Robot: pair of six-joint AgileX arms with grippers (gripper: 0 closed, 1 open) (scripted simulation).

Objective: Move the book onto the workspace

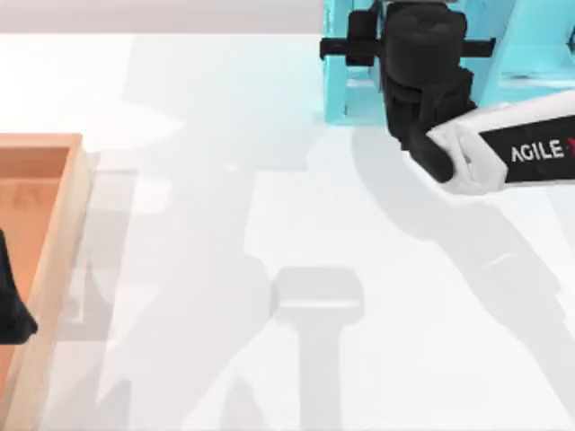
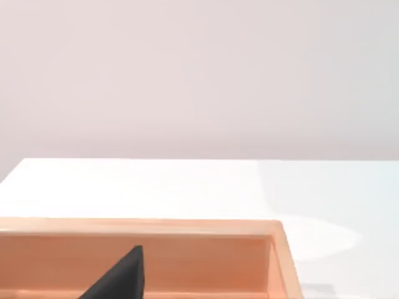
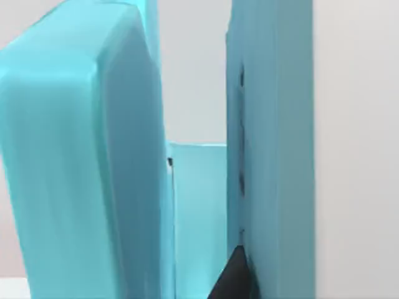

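I have the right hand [image 1: 422, 54] in at the shelf [image 1: 337, 85] at the bench's [image 1: 269, 224] far right, grip state unclear, the book apparently not yet out; left hand [image 1: 11, 310] sits parked over the tray [image 1: 54, 269].

Bright, even, diffuse light — no glare. Soft grey arm shadows spread across the white tabletop [image 1: 225, 224], densest at centre, with a pale shadow below the right arm [image 1: 512, 148]. In the right wrist view, the turquoise shelf unit [image 3: 81, 174] sits very close and blurred — gentle shading on its faces.
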